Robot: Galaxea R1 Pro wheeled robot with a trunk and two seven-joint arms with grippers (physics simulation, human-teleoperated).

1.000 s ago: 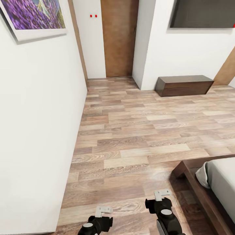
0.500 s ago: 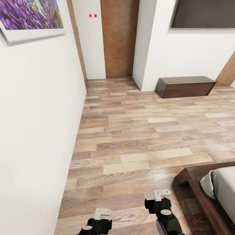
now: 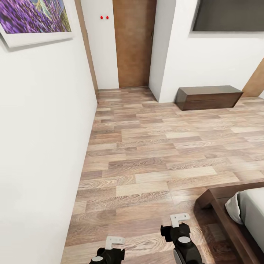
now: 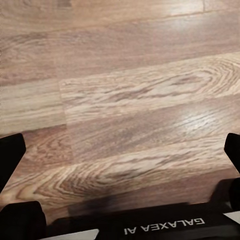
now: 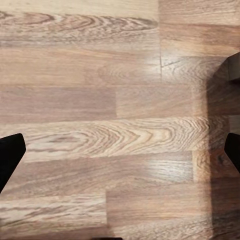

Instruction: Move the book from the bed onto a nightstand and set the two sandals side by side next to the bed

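The bed's dark wooden frame corner (image 3: 214, 200) and off-white mattress (image 3: 253, 207) show at the lower right of the head view. The book, the sandals and the nightstand are out of view. My left gripper (image 3: 108, 253) and right gripper (image 3: 180, 234) hang low over the wood-plank floor (image 3: 154, 146), the right one close to the bed corner. In the left wrist view the black fingertips (image 4: 9, 155) stand wide apart with bare floor between them. The right wrist view likewise has its fingertips (image 5: 9, 156) far apart over floor planks. Both grippers are open and hold nothing.
A white wall (image 3: 40, 139) with a framed lavender picture (image 3: 35, 18) runs close along my left. Ahead are a brown door (image 3: 134, 44), a long low dark cabinet (image 3: 208, 97) against the far wall, and a dark panel (image 3: 229, 14) above it.
The whole view shifted slightly over the first half second, so the camera moved; the bed corner now sits a little lower and further right. Both grippers sit slightly lower in the picture.
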